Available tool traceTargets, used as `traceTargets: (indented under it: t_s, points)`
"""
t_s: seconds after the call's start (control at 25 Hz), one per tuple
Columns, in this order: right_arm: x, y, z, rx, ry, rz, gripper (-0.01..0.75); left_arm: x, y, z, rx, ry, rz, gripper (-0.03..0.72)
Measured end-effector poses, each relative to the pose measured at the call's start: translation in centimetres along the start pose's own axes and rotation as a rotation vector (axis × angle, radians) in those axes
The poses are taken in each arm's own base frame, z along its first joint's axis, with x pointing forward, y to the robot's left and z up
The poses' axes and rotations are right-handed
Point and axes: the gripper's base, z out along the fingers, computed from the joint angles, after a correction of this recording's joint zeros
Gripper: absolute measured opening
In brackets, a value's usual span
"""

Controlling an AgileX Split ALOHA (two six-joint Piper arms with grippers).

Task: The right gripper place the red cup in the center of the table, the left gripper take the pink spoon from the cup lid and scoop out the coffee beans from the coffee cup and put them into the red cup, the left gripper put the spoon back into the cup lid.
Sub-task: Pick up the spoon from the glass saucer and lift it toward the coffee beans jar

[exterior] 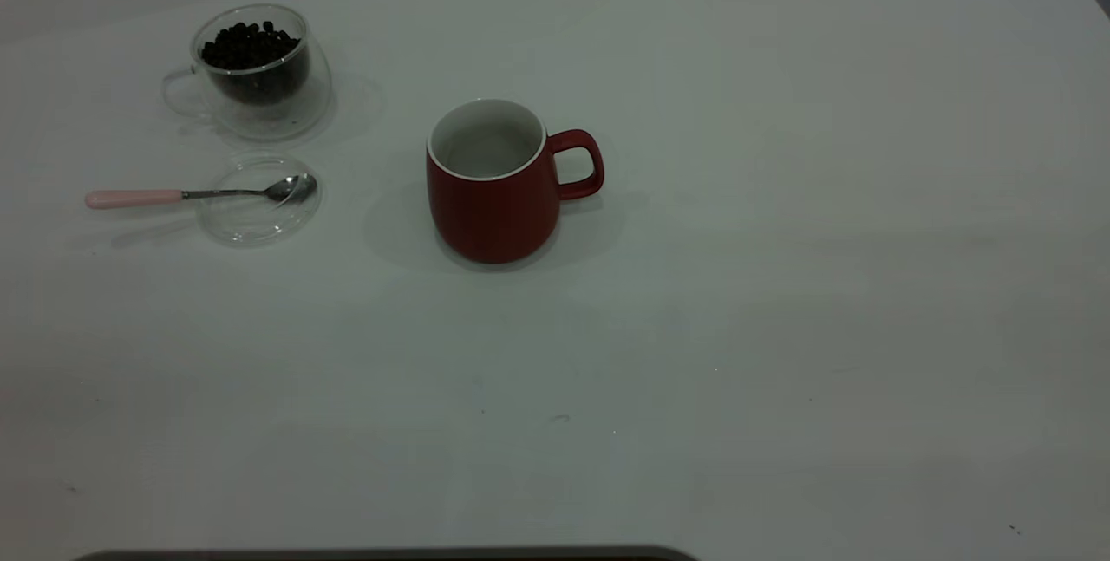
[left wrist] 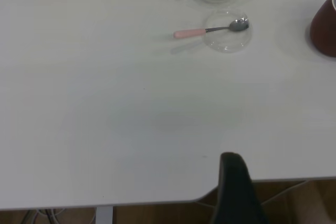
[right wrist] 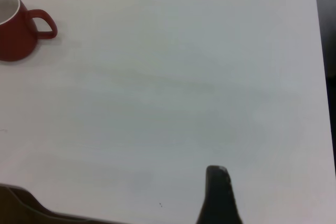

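Note:
The red cup stands upright near the middle of the white table, handle pointing right, and looks empty. The clear coffee cup at the back left holds a heap of dark coffee beans. In front of it lies the clear cup lid, and the pink spoon rests with its bowl on the lid and its handle sticking out to the left. Neither arm appears in the exterior view. Only a black piece of the left gripper shows, by the near table edge, far from the spoon. The right gripper hangs over bare table, far from the red cup.
A dark strip runs along the bottom of the exterior view. In the left wrist view the table edge has brown floor below it. A dark band runs beyond the table's side edge in the right wrist view.

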Motion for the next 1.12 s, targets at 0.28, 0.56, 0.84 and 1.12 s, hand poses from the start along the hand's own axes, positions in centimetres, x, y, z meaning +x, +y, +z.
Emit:
traceTargets:
  t_s: [0.28, 0.56, 0.84, 1.12]
  points:
    - [0.0, 0.0, 0.0, 0.0, 0.0, 0.0, 0.591, 0.0, 0.0, 0.0, -0.001, 0.0, -0.012, 0.517]
    - [0.0, 0.0, 0.0, 0.0, 0.0, 0.0, 0.591, -3.7, 0.1, -0.6, 0.0, 0.0, -0.052, 0.575]
    - [0.0, 0.0, 0.0, 0.0, 0.0, 0.0, 0.591, -12.3, -0.5, 4.6, 0.094, 0.165, -0.109, 0.655]
    - [0.0, 0.0, 0.0, 0.0, 0.0, 0.0, 0.591, -17.3, -0.9, 12.5, 0.184, 0.358, -0.095, 0.656]
